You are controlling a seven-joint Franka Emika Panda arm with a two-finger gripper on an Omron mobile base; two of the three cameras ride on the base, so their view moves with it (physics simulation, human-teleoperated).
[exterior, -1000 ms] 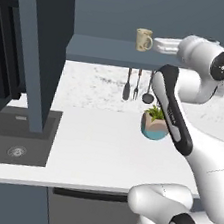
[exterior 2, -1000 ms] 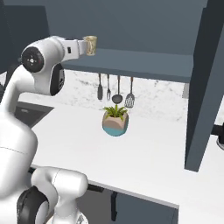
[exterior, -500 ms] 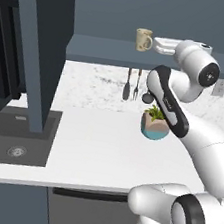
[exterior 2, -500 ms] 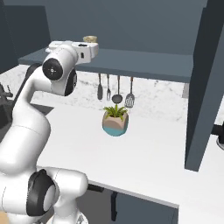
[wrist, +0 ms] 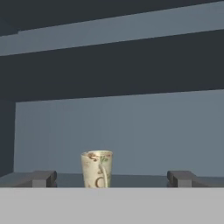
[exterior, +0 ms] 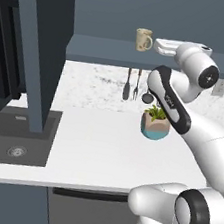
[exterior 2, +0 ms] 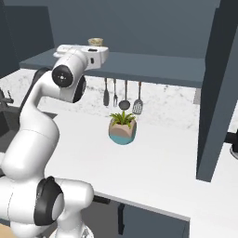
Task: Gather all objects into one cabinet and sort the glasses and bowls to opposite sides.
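One beige patterned mug (exterior: 143, 39) stands upright on the slate-blue shelf (exterior: 102, 49), its handle turned right in the left base view; seen from the hand it is pale cream with faint brownish and green marks. Left of it, an open cabinet door (exterior: 37, 53) hangs over the sink (exterior: 16, 143). Right of the mug, the tool (wrist: 111, 178) is level with the shelf, its two dark fingers (wrist: 41, 178) spread wide and released, the mug apart from them and between them in the hand view. Below the shelf, utensils (exterior: 131, 86) hang on the wall, and a potted plant (exterior: 156, 123) sits on the white surface (exterior: 89, 146), just beside the arm's forearm.
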